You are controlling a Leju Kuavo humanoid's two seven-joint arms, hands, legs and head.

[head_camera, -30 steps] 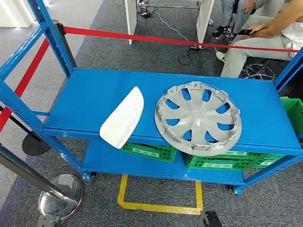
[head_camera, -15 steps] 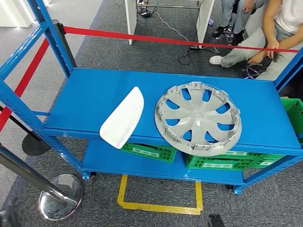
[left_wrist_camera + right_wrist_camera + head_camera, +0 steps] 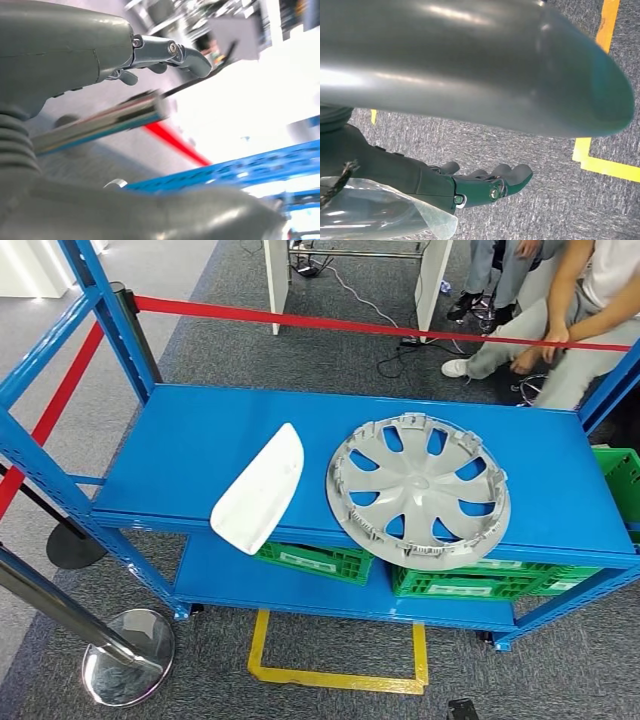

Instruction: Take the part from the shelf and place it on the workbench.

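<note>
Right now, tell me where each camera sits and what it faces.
Head view: high on the body, looking down at the blue metal shelf holding a grey plastic hubcap; no arms.
Left wrist view: behind the left hand, facing the shelf's blue frame; shared.
Right wrist view: behind the right hand, facing grey carpet with yellow floor tape; also shared.

white labels on green crates (image 3: 313,562) — blurred, no text readable

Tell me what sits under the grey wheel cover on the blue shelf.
The wheel cover lies on the top shelf. Below, green crates stand on the lower shelf; their contents are hidden.
</note>
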